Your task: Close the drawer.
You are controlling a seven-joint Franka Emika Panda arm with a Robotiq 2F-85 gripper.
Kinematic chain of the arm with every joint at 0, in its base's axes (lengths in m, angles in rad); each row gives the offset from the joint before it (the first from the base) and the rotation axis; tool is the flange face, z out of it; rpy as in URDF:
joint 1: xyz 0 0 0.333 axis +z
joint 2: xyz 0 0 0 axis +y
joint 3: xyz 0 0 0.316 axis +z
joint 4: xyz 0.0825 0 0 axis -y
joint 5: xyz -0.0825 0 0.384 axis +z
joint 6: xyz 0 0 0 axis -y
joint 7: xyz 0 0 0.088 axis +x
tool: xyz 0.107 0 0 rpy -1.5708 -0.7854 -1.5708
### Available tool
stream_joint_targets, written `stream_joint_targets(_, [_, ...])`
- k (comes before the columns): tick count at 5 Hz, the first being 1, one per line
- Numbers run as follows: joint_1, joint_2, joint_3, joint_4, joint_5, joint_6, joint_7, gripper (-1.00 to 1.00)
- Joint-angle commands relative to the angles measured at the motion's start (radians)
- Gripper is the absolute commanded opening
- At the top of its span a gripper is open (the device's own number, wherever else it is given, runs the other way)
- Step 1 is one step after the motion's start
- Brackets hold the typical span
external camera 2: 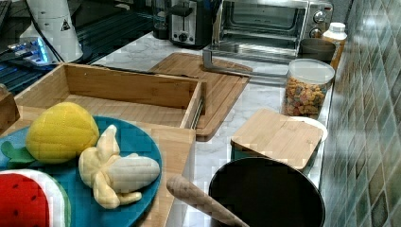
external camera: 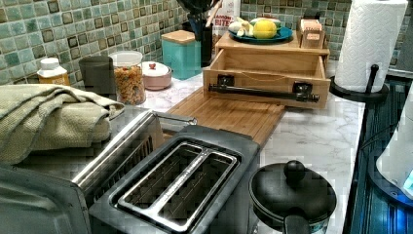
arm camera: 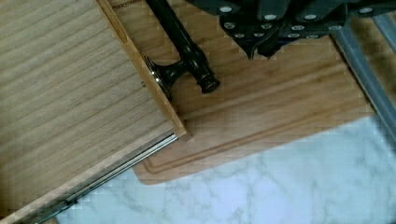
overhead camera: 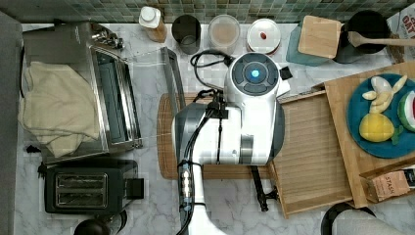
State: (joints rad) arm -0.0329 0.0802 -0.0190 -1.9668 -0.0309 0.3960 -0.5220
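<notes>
The drawer [overhead camera: 313, 152] is a light-bamboo tray pulled well out of its wooden case, at the top view's right. Its thin black bar handle [overhead camera: 259, 188] faces the cutting board [overhead camera: 166, 142]. The left view has the drawer [external camera: 272, 73] and handle [external camera: 263, 91] front-on. The drawer's bottom [external camera 2: 127, 101] is bare. My white arm [overhead camera: 235, 117] hangs over the board just off the drawer's front. In the wrist view my gripper [arm camera: 259, 49] is shut on nothing, above the board [arm camera: 280, 107], a short way from the handle's end [arm camera: 187, 44] and not touching it.
A toaster oven [overhead camera: 112, 93] with its door down lies beyond the board, a black toaster [overhead camera: 83, 191] beside it. Jars line the tiled wall. A plate of toy fruit [overhead camera: 381, 117] sits on the drawer's case. A paper towel roll [external camera: 370, 44] stands at the left view's right.
</notes>
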Motion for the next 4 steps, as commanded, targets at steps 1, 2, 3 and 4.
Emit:
stream_joint_targets(1, [0.072, -0.185, 0.086, -0.343, -0.064, 0.202, -0.141, -1.00])
stream_joint_targets(2, [0.076, -0.244, 0.093, -0.455, -0.073, 0.270, -0.233, -1.00])
stream_joint_targets(3, [0.060, -0.254, 0.079, -0.514, -0.058, 0.273, -0.345, -1.00])
stream_joint_targets(4, [0.038, -0.246, 0.069, -0.591, -0.127, 0.367, -0.356, -1.00])
